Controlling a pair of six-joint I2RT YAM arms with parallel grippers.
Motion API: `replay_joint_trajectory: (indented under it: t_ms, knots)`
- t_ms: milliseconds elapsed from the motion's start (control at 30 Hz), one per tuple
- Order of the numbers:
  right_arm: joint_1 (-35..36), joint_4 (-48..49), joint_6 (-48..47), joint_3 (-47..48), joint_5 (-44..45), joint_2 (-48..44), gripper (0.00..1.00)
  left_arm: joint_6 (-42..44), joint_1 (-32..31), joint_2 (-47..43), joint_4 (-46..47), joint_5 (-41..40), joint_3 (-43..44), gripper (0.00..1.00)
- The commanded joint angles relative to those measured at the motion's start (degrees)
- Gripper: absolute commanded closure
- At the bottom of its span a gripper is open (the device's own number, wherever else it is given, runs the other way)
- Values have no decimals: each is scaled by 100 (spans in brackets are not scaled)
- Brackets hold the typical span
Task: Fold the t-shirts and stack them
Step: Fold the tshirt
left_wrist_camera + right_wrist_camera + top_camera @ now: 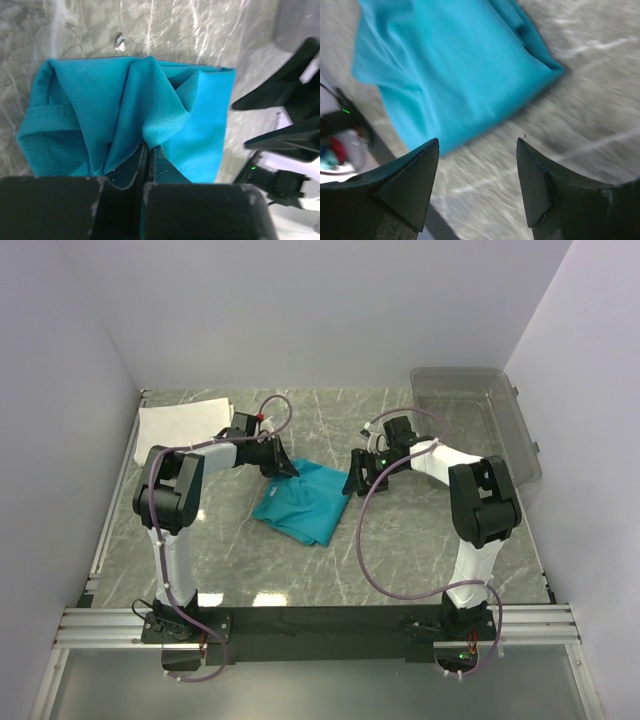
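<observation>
The teal t-shirt lies bunched and partly folded in the middle of the table. My left gripper is shut on a raised fold at its far left corner; in the left wrist view the cloth is pinched between my closed fingers. My right gripper is open and empty, just right of the shirt's far right edge, above bare table. In the right wrist view the shirt lies beyond my spread fingertips. The white folded piece lies flat at the far left.
A clear plastic bin stands at the far right of the marble table. Walls close in on both sides. A small light scrap lies on the table beyond the shirt.
</observation>
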Motion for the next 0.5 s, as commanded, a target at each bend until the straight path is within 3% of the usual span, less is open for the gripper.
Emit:
replay_joint_trajectory:
  t_ms: [0,33,67,467]
  knots:
    - [148,813,1346,28,-279,54,30,-388,96,-509,694,389,-146,99]
    - [191,996,1453,-8,-323,80,19,-449,114,-554,765,363,-251,99]
    - [192,1094,1533,-26,-463,141,15,-467,149,-598,800,354,-295,99]
    - [350,1349,2113,115,-482,809,15,-459,500,-923,1003,380,-920,99]
